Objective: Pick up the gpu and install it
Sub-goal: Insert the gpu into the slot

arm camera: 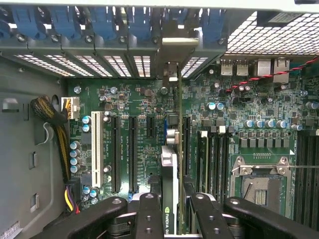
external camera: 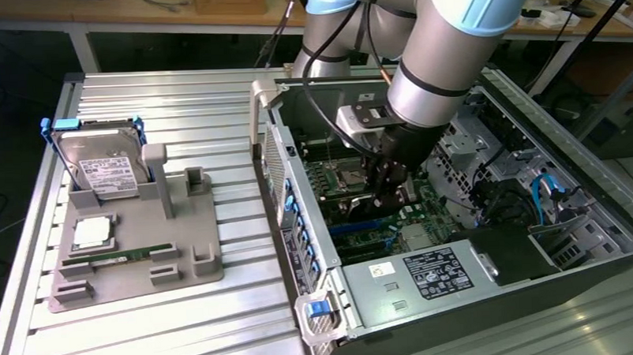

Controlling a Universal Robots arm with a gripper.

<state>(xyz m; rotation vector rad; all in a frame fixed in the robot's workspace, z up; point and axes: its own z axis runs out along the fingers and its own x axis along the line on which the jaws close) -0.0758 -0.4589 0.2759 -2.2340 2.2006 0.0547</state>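
Observation:
The gpu point(arm camera: 173, 149) shows edge-on in the wrist view, a thin dark card with a silvery bracket point(arm camera: 175, 47) that reaches the case's rear slot wall. My gripper point(arm camera: 172, 219) is shut on it, one black finger point(arm camera: 148, 214) on each side. The card stands upright over the green motherboard point(arm camera: 144, 104), in line with an expansion slot beside the black slots point(arm camera: 133, 154). Whether it sits fully in the slot I cannot tell. In the exterior view, the gripper point(external camera: 391, 189) reaches down into the open computer case point(external camera: 296, 218), with the gpu point(external camera: 361, 201) below it, mostly hidden.
On the ribbed table at the exterior view's left, a grey fixture point(external camera: 187, 261) holds a hard drive point(external camera: 100, 157), a processor point(external camera: 92, 233) and a green memory stick point(external camera: 130, 253). Inside the case are a power supply point(external camera: 436, 272), memory slots point(arm camera: 214, 154), a processor socket point(arm camera: 261, 179) and a cable bundle point(arm camera: 50, 114).

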